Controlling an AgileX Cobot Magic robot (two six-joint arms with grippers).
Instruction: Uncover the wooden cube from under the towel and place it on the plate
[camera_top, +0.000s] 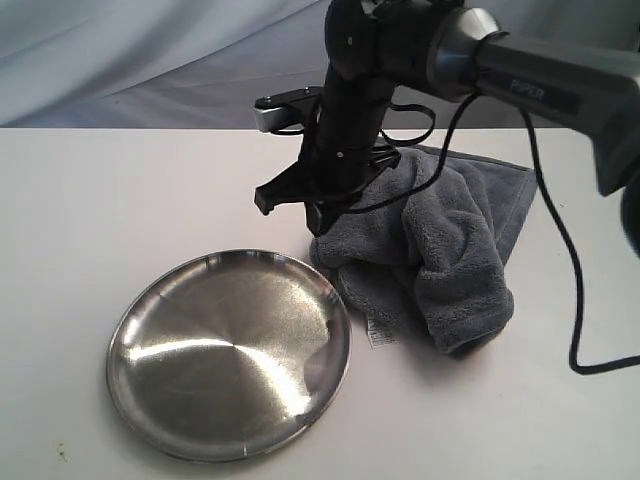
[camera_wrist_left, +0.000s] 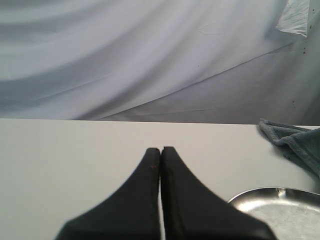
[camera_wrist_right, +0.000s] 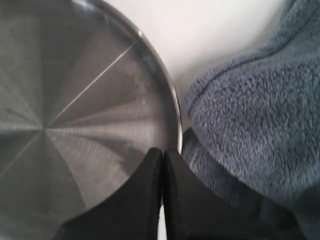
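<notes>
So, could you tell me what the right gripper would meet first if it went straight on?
Probably the plate, just inside its rim next to the towel: the shut right gripper points there in its wrist view. Depth is unclear, so it could graze the towel's edge instead.

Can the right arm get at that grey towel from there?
Probably yes: its tool hangs at the rim of the plate, right beside the towel, nothing between, though its jaws are shut.
</notes>
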